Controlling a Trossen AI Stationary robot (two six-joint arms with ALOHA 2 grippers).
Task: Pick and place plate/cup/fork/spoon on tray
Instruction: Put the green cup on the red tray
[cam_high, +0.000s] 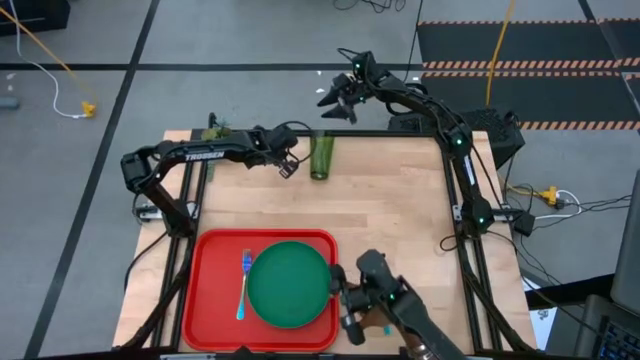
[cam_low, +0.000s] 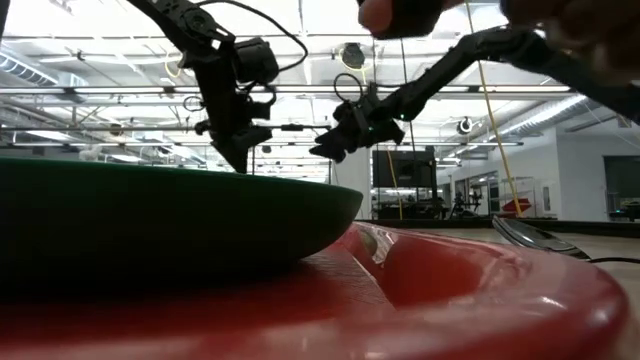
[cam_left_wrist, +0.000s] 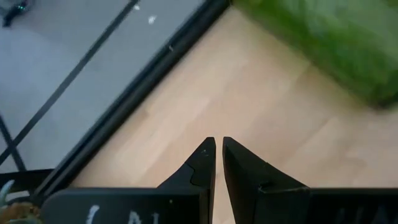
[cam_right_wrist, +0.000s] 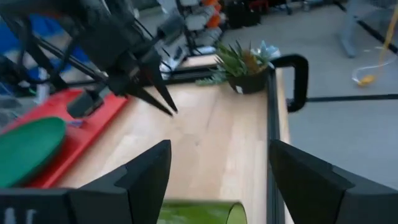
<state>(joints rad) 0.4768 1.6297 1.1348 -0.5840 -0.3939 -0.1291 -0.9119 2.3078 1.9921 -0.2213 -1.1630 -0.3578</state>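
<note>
The green cup (cam_high: 320, 155) lies on its side on the table near the far edge. My left gripper (cam_high: 286, 163) is shut just left of it, fingers (cam_left_wrist: 208, 155) pointing down over bare wood, with the cup (cam_left_wrist: 329, 43) beside them. My right gripper (cam_high: 335, 100) is open past the far edge; its fingers are above and beyond the cup (cam_right_wrist: 199, 213) without touching it. The dark-green plate (cam_high: 290, 283) and the fork (cam_high: 244, 285) lie in the red tray (cam_high: 210, 300). The spoon (cam_low: 530, 235) lies on the table right of the tray.
A small potted plant (cam_right_wrist: 242, 62) stands at the far left corner. A dark device (cam_high: 375, 295) hangs over the table's near edge right of the tray and hides most of the spoon from above. Bare wood lies between the cup and the tray.
</note>
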